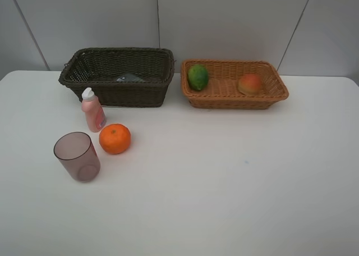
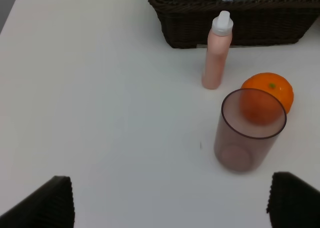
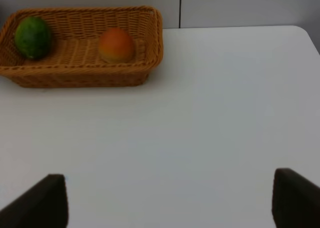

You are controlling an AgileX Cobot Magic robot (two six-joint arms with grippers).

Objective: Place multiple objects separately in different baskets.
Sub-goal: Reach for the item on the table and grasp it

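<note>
On the white table's left part stand a mauve cup (image 1: 77, 156) (image 2: 248, 129), an orange (image 1: 115, 138) (image 2: 266, 96) and a pink white-capped bottle (image 1: 92, 110) (image 2: 218, 51). Behind them is the dark brown basket (image 1: 84, 75) (image 2: 280, 25), with a dark item (image 1: 129, 77) lying inside. The tan basket (image 1: 233, 100) (image 3: 75, 75) at the back right holds a green lime (image 1: 198, 77) (image 3: 33, 37) and a red-orange peach (image 1: 249, 84) (image 3: 116, 45). My left gripper (image 2: 170, 200) is open with nothing in it, short of the cup. My right gripper (image 3: 167, 203) is open too, over bare table. Neither arm shows in the high view.
A grey panelled wall (image 1: 224, 20) rises right behind the baskets. The table runs off the bottom of the high view, and its left edge (image 2: 10, 18) shows in the left wrist view.
</note>
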